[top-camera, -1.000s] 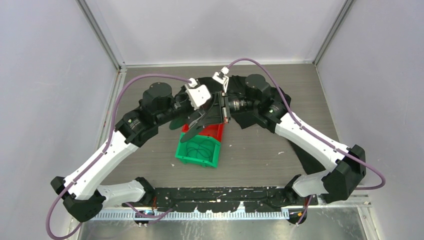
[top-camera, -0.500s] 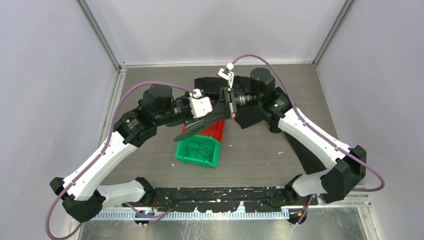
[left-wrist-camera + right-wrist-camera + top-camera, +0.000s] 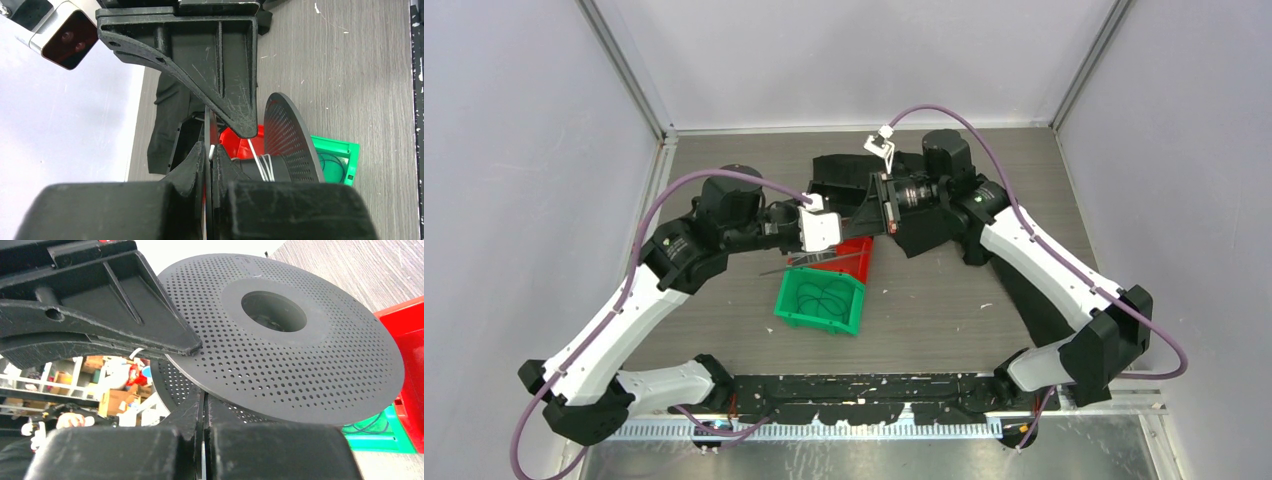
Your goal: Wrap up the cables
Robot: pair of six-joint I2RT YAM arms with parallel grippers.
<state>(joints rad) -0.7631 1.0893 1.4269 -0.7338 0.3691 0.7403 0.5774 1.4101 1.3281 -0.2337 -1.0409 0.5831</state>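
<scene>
On the grey table (image 3: 944, 300) sit a green bin (image 3: 816, 323) holding dark cable loops (image 3: 824, 297) and, touching its far side, a red bin (image 3: 856, 265). Above them both arms meet at a black spool (image 3: 300, 355) with two perforated discs. The left gripper (image 3: 207, 157) is clamped on the thin rim of one disc and holds the spool up. The right gripper (image 3: 204, 400) has its fingers pressed together; it seems to pinch the white cord (image 3: 261, 164), since the strands run from the hub up to its tip. Only a few turns lie on the hub, which is mostly bare, so the winding looks barely begun. How much loose cord is left cannot be seen.
</scene>
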